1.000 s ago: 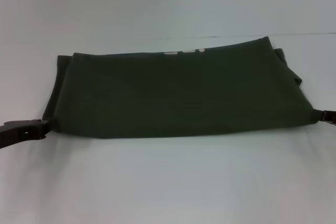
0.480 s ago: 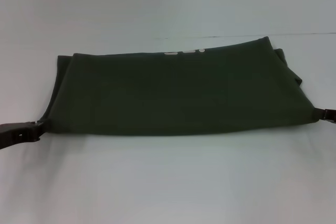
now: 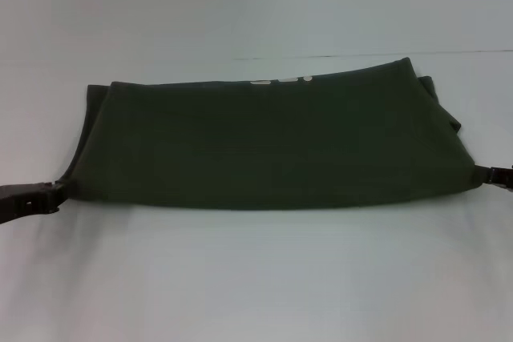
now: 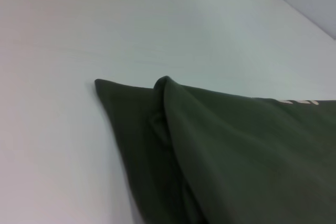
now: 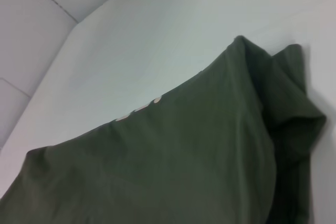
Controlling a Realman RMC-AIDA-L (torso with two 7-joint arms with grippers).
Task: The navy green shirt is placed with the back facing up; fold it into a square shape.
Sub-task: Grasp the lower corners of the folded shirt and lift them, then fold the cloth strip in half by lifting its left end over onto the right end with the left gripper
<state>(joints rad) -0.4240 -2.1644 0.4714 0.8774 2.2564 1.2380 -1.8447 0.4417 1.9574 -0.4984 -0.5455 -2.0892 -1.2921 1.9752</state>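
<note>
White table [image 3: 256,278] carries the folded navy green shirt [image 3: 272,146], lying flat

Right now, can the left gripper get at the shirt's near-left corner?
Probably yes: the left gripper sits right at the near-left corner of the navy green shirt on the table, with nothing between them.

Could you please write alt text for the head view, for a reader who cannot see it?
A dark olive-green shirt, folded into a wide band, lies on a white table, a sliver of cream lettering showing at its far edge. The left end effector is at its near left corner and the right end effector at its near right corner.
</note>
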